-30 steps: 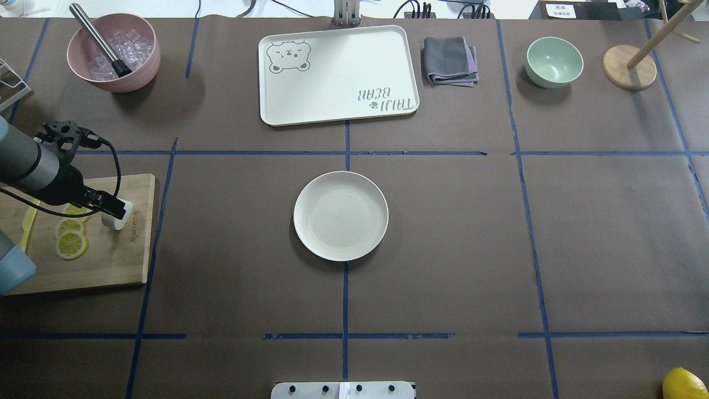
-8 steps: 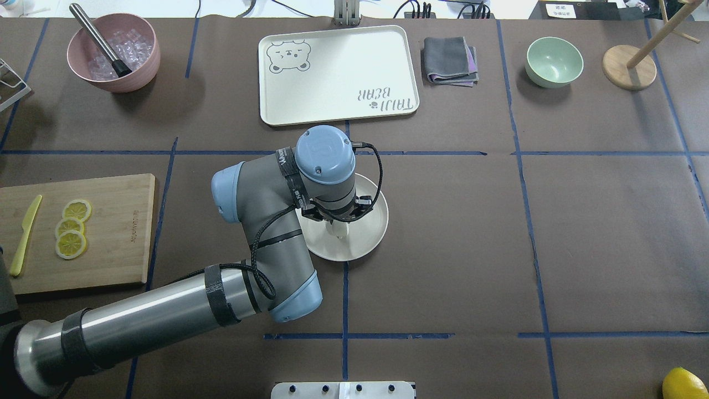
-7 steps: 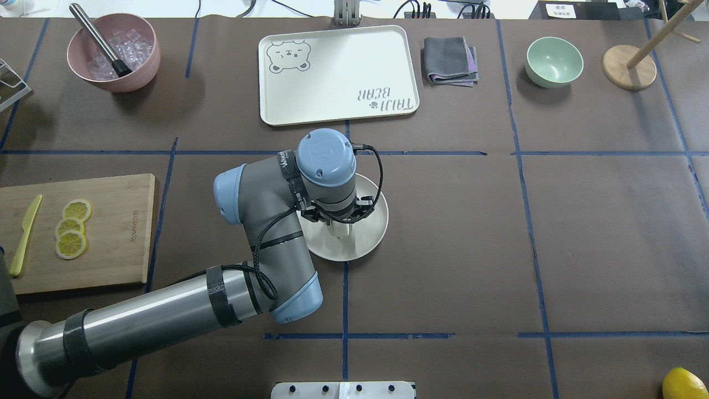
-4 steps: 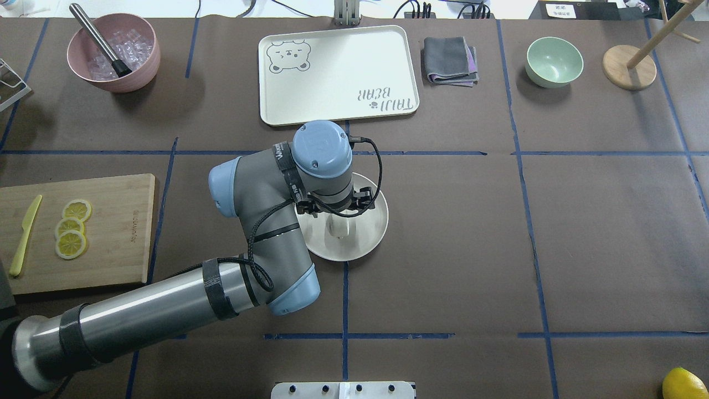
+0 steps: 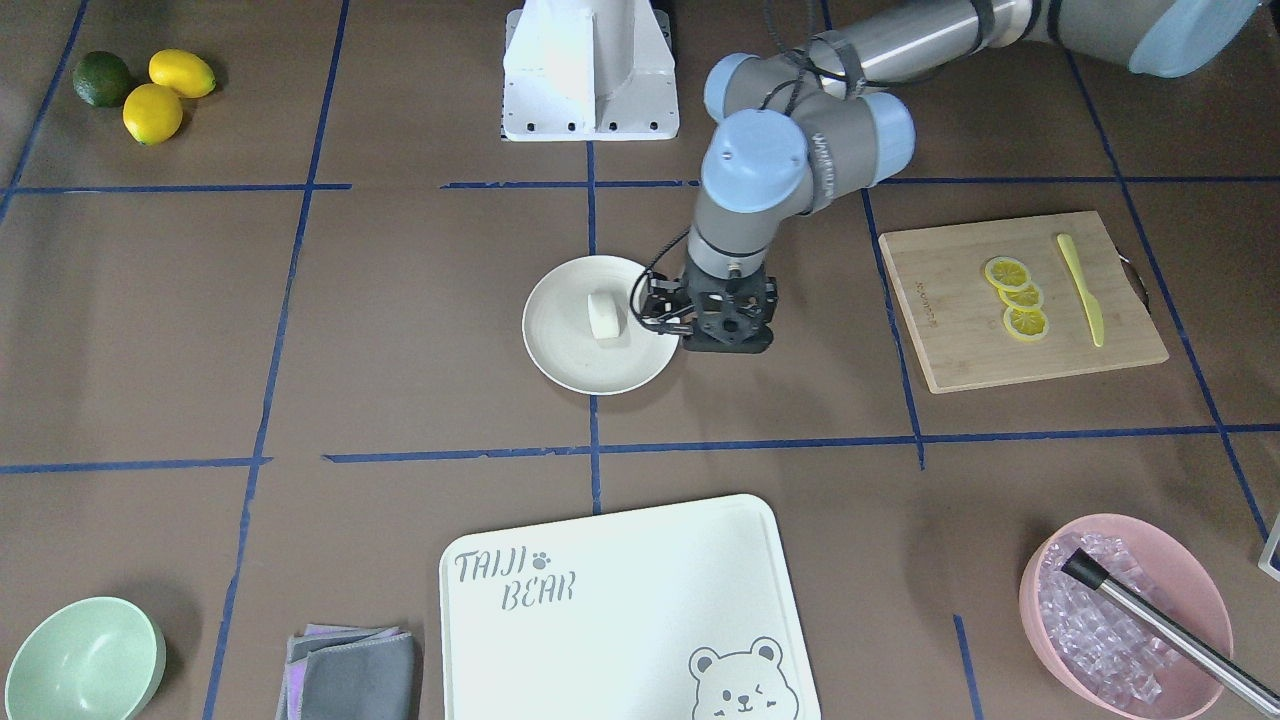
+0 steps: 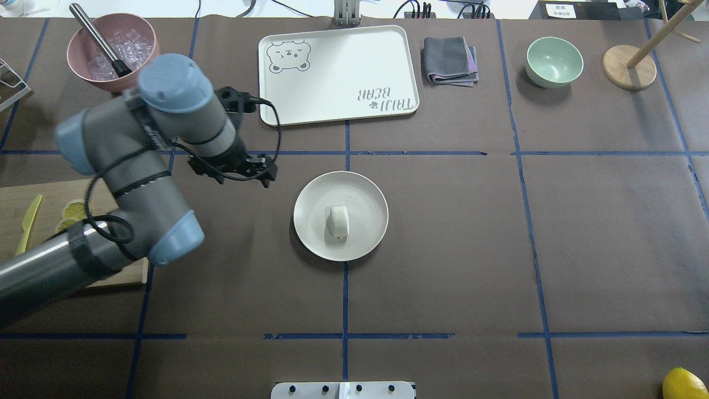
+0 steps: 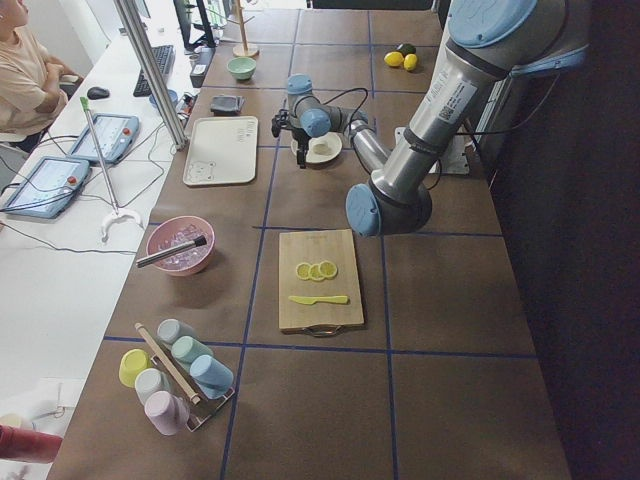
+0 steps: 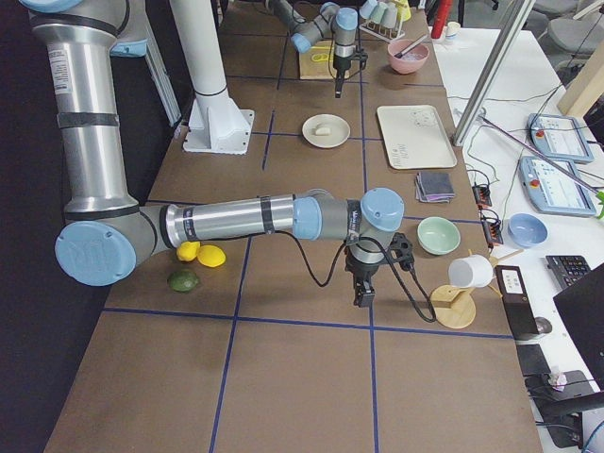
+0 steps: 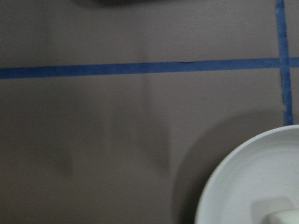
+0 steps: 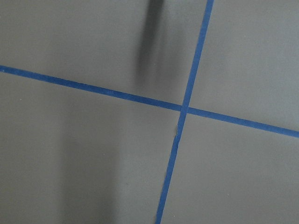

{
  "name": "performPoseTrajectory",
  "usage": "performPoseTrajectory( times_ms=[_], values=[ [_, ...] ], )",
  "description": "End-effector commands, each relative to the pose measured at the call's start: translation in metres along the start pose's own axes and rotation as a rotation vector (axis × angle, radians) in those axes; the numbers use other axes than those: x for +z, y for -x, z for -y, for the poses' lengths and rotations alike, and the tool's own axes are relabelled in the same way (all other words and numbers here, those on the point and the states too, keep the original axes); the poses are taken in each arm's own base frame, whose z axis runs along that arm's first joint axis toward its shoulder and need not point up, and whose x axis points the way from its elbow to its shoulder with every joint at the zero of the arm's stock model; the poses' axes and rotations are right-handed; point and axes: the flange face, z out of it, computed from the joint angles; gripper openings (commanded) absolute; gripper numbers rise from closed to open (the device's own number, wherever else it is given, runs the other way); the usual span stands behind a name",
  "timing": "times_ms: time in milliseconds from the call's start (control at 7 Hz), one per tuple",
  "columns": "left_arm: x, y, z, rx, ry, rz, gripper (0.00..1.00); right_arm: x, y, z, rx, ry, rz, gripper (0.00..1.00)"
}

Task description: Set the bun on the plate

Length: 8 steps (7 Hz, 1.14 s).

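Observation:
The bun (image 6: 338,223) (image 5: 604,314), a small white lump, lies free near the middle of the round cream plate (image 6: 366,204) (image 5: 568,352). My left gripper (image 6: 265,173) (image 5: 727,338) hangs above the bare table just off the plate's edge on my left, apart from the bun, open and holding nothing. The left wrist view catches only the plate rim (image 9: 219,182), a corner of the bun and tape lines. My right gripper (image 8: 362,294) shows only in the exterior right view, low over the table far from the plate; I cannot tell whether it is open or shut.
A cutting board (image 5: 950,330) with lemon slices and a yellow knife sits at my left, partly under the left arm. At the far edge stand a pink ice bowl (image 6: 113,52), the bear board (image 6: 338,75), a grey cloth (image 6: 450,60) and a mint bowl (image 6: 554,61).
The left gripper carried the bun from the cutting board to the plate, let it go there, then rose and swung away to the left. The bun stays on the plate.

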Motion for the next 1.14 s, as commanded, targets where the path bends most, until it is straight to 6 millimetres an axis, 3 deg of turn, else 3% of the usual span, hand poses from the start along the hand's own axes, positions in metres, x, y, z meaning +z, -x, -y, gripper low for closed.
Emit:
performPoseTrajectory(
  times_ms=[0, 143, 286, 429, 571, 714, 857, 1000],
  values=[
    [-0.055, 0.200, 0.000, 0.121, 0.011, 0.010, 1.00, 0.001, -0.001, -0.001, 0.001, 0.002, 0.000, 1.00],
    [-0.085, 0.305, -0.009, 0.183, -0.007, 0.035, 1.00, 0.000, -0.001, -0.001, 0.000, 0.001, 0.000, 1.00],
    [-0.099, 0.383, -0.032, 0.193, -0.005, 0.047, 1.00, 0.000, -0.001, -0.001, 0.000, 0.001, 0.000, 1.00],
    [-0.116, 0.448, -0.062, 0.143, -0.018, 0.059, 1.00, 0.002, -0.002, -0.002, 0.002, 0.003, 0.001, 1.00],
    [-0.128, 0.496, -0.097, 0.054, -0.034, 0.054, 1.00, 0.002, -0.002, -0.003, 0.003, 0.004, 0.001, 1.00],
    [-0.136, 0.524, -0.117, -0.006, -0.049, 0.069, 1.00, 0.003, -0.002, -0.004, 0.003, 0.005, 0.001, 1.00],
    [-0.119, 0.545, -0.143, -0.046, -0.015, 0.070, 1.00, 0.003, -0.002, -0.004, 0.003, 0.005, 0.001, 1.00],
    [-0.123, 0.551, -0.148, -0.054, -0.029, 0.072, 1.00, 0.005, -0.004, -0.004, 0.004, 0.009, 0.001, 1.00]
  ],
)
